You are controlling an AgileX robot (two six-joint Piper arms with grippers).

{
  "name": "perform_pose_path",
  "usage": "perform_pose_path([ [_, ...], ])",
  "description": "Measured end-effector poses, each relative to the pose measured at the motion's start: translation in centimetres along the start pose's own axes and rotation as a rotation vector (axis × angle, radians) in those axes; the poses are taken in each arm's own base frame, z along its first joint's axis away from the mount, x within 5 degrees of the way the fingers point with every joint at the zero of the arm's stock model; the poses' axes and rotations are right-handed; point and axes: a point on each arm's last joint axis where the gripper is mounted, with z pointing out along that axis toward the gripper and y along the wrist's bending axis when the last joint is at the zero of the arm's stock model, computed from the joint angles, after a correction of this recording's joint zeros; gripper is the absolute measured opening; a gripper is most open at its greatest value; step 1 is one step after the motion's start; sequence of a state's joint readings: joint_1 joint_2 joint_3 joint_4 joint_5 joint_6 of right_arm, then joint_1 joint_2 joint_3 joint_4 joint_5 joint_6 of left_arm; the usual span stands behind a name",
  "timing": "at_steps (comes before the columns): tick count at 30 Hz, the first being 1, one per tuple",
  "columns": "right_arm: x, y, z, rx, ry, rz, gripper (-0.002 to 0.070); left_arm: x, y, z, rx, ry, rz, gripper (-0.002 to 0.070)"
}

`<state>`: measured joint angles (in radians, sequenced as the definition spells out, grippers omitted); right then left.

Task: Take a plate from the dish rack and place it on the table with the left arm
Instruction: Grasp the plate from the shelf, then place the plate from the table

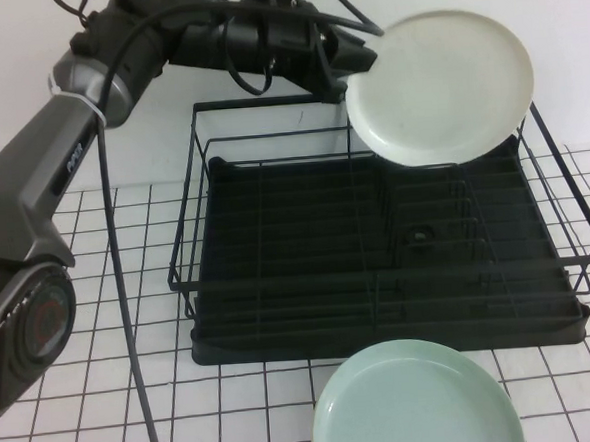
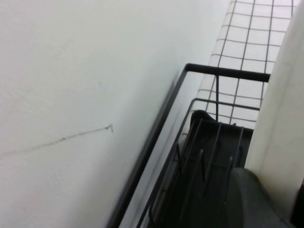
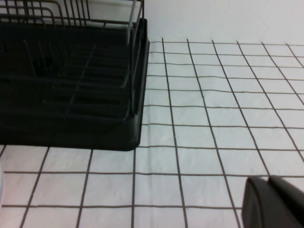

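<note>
A plain white plate point(image 1: 439, 87) is held above a black wire dish rack point(image 1: 378, 266) by the dark left gripper point(image 1: 357, 62). White cloth with a thin black grid is seen on the table point(image 1: 129, 291); a pale mint-green plate point(image 1: 416, 399) is noted in front

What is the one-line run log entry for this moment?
left gripper: shut on plate, raised above dish rack | right gripper: low over table beside rack | mint-green plate: on table
</note>
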<state>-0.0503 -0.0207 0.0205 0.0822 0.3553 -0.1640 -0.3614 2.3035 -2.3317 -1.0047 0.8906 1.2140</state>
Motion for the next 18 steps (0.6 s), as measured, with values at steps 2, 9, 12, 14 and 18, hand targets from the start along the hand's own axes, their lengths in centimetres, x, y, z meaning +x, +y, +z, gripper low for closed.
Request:
perform_pose_path([
  [2, 0.0, 0.0, 0.0, 0.0, 0.0, 0.0, -0.0001, -0.6, 0.0, -0.4, -0.014, -0.011, 0.011, 0.0067],
  [9, 0.0, 0.0, 0.0, 0.0, 0.0, 0.0, -0.0001, -1.9, -0.6, -1.4, -0.004, -0.023, 0.036, 0.0008],
  [12, 0.0, 0.0, 0.0, 0.0, 0.0, 0.0, -0.0001, -2.3, -0.7, -1.8, -0.011, -0.021, 0.051, 0.0006],
  [14, 0.0, 0.0, 0.0, 0.0, 0.0, 0.0, -0.0001, -2.7, -0.8, -2.1, -0.016, -0.025, 0.055, 0.0004],
  [18, 0.0, 0.0, 0.0, 0.0, 0.0, 0.0, -0.0001, -3.4, -1.0, -2.8, -0.024, -0.015, 0.057, 0.0004],
])
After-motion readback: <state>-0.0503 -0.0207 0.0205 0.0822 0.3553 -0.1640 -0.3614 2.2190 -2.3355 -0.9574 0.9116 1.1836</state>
